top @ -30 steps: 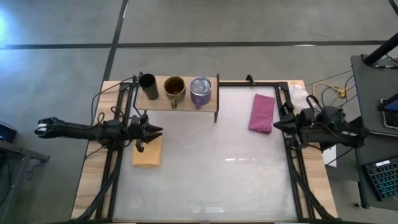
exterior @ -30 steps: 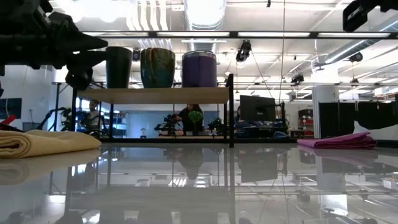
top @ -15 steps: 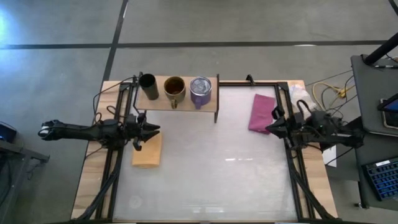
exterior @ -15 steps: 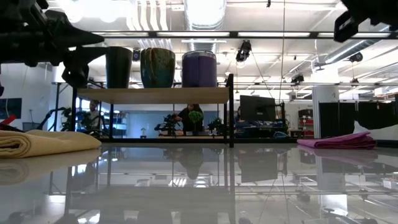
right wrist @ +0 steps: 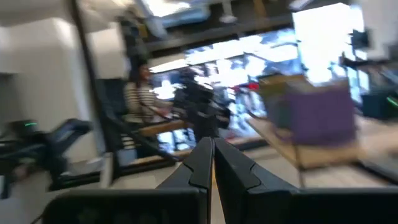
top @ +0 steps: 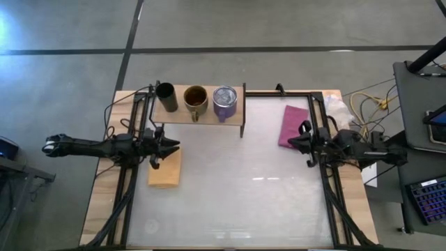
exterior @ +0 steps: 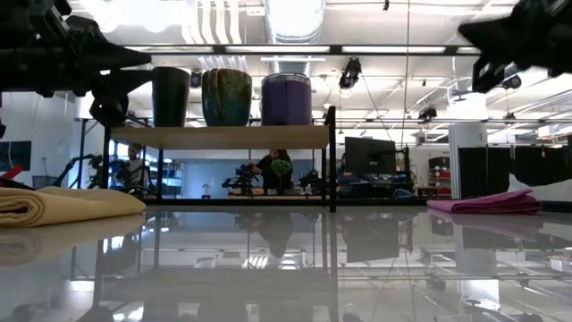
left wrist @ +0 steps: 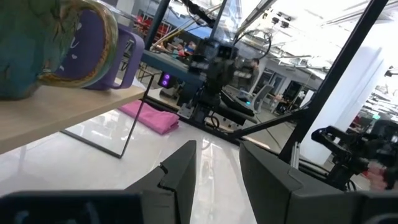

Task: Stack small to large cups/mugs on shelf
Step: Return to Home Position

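Note:
The light-wood shelf (top: 199, 113) stands at the table's far edge, left of the middle. On its board stand, from left to right, the black cup (top: 166, 95), the tan-olive mug (top: 196, 100) and the purple tumbler (top: 225, 101); the low view shows them upright in a row (exterior: 226, 97). My left gripper (top: 175, 145) hovers near the shelf's left front leg, above the yellow cloth, open and empty (left wrist: 217, 163). My right gripper (top: 294, 141) is over the magenta cloth's near end, shut and empty (right wrist: 211, 155).
A folded yellow cloth (top: 165, 169) lies at the table's left, in front of the shelf. A folded magenta cloth (top: 293, 126) lies at the far right. Black frame rails (top: 327, 195) run along both table sides. People sit in the room behind (exterior: 273, 170).
My right gripper has gone from the table's right edge toward the left, in over the magenta cloth's near end, staying shut. The cups and the shelf have not moved.

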Robot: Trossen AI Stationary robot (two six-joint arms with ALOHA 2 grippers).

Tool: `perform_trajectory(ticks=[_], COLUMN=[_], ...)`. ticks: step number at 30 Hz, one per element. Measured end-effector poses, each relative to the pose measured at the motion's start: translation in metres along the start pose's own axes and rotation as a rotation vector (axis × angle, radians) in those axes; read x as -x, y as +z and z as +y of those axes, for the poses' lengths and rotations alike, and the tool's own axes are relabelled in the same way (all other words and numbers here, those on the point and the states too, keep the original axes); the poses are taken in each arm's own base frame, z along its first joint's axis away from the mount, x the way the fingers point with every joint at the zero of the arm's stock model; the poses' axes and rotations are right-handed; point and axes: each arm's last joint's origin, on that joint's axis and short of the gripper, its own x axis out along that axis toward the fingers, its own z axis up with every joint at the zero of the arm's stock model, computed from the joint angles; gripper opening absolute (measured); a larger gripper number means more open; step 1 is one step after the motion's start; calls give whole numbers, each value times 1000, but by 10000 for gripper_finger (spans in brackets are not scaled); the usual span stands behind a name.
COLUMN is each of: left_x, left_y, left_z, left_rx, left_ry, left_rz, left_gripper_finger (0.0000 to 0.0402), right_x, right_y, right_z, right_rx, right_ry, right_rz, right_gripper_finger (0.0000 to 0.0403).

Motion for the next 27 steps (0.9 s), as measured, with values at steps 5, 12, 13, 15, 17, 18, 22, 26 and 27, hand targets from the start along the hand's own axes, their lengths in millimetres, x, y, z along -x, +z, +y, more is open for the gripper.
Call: perform_trajectory(ticks=[5,12,13,15,17,18,22,26,27], left_x=[0,0,0,0,0,0,0,0,0], left_y=[1,0,0,0,0,0,0,0,0], left_z=[0,0,0,0,0,0,0,0,0], left_rx=[1,-1,-1,-1,-1,-1,-2,-2,-2], left_ry=[-3,1,1,1,1,1,-1,0,0], left_rz=[-6,4,3,2,2,2,4,5,5], left_gripper_finger=[109,109,109,109,109,109,109,109,109], right_x=[-1,-1,0,0,1,2,0,0,0], right_y=[-13,-17,-18,-22,-30,-32,-33,-34,-35], right_z=[-3,-1,-2,-3,-4,-5,-7,-7,-7], right_rx=[-67,-40,-40,-42,-44,-43,-29,-31,-31], right_ry=[-29,59,49,37,20,4,-70,-71,-72], right_rz=[15,72,86,130,208,232,247,264,267], right_gripper_finger=[9,9,9,9,9,9,9,9,9])
